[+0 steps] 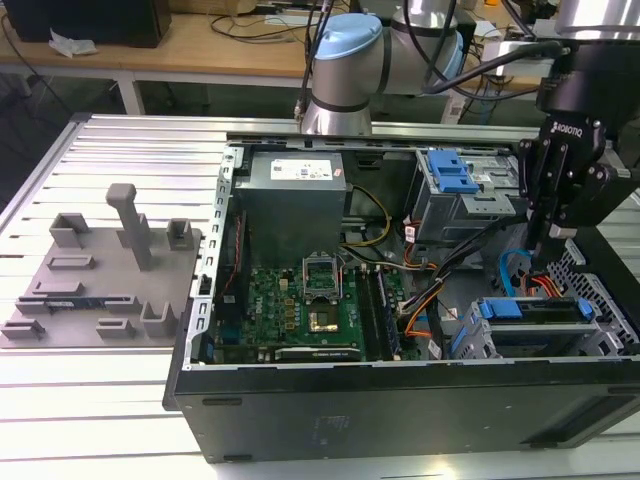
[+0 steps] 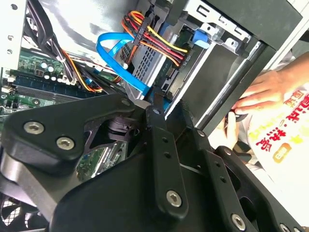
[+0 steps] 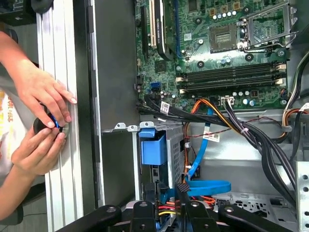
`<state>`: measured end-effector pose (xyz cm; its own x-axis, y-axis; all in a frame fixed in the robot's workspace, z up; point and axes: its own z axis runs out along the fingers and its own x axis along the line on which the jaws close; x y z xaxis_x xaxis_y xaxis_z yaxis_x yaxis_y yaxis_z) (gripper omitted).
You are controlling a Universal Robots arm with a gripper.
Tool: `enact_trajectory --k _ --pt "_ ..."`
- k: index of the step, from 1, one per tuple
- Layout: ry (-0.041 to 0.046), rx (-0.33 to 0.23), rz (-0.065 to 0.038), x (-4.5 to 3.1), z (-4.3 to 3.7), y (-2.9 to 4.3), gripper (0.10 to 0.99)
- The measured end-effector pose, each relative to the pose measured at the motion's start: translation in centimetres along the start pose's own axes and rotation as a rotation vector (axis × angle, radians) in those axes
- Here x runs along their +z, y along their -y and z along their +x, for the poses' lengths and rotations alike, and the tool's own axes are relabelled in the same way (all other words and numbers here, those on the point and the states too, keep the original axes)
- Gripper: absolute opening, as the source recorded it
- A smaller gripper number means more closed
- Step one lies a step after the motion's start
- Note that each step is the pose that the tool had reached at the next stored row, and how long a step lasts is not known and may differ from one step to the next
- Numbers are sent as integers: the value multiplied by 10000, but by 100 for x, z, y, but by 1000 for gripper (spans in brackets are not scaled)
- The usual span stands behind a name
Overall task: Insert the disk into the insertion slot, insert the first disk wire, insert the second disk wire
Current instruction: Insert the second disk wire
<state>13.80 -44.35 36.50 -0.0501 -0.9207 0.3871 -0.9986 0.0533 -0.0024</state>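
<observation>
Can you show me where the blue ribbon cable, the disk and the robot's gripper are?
Blue cable (image 3: 208, 186), first wrist view, flat loop.
Disk (image 1: 530, 310), exterior view, blue carrier edge.
Gripper (image 1: 545, 240), exterior view, at its tip.

Ribbed aluminium desk (image 1: 120, 400), slatted lengthwise, carrying an open black computer case (image 1: 400, 420) directly below the claw (image 1: 545, 245), its near wall standing upright along the desk's front. Well away from the claw, toward the exterior view's left, a flat grey fixture plate (image 1: 100, 290) resting on the slats, studded with upright grey blocks and one taller post (image 1: 128, 225). Beside the case wall in the first wrist view, the same ribbed desk surface (image 3: 60, 87), with a person's two hands (image 3: 41, 121) pressed on it around a small dark round object (image 3: 46, 125) with a blue ring.
</observation>
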Motion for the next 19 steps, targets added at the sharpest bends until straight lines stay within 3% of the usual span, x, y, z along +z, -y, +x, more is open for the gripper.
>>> enact_trajectory --k 19 --pt "-3 114 -57 41 -17 1 302"
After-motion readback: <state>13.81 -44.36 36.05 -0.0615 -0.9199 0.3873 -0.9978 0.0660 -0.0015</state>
